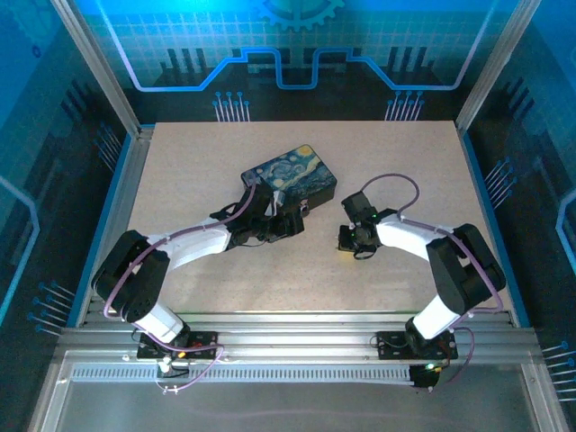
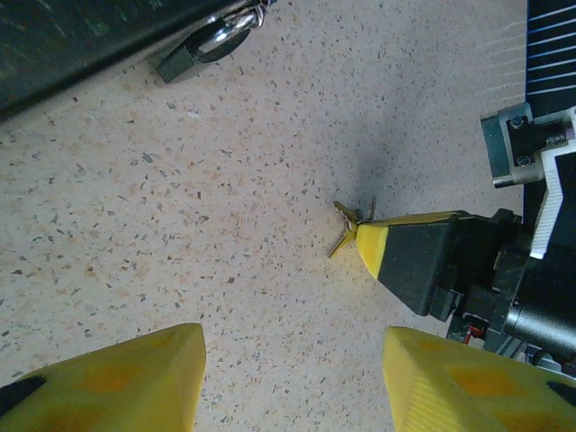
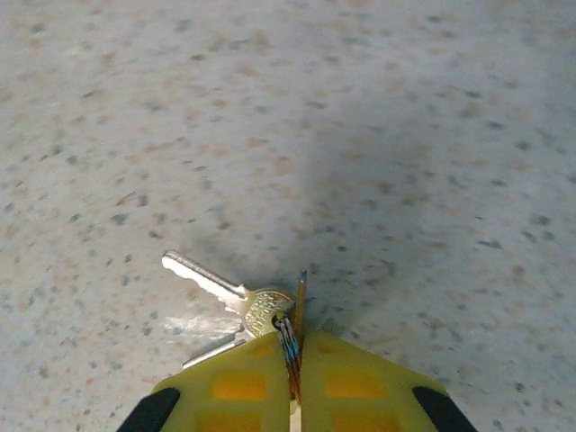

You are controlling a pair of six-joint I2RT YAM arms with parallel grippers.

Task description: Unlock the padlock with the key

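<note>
Right gripper [image 3: 295, 355] jaws clamped on ring of thin silvery metal key [image 3: 202, 274], down at speckled counter [image 3: 405, 135]. Left gripper [image 2: 292, 369] jaws wide, empty. Tiny dark grey padlock [image 2: 191, 52] sits against painted box [image 1: 290, 177]. Lift w/ blade fwd, approach slowly.

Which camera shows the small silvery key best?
The right wrist view: the small silvery metal key is close up at the shut right gripper. The left wrist view shows it tiny; in the top view it is too small to tell.
</note>
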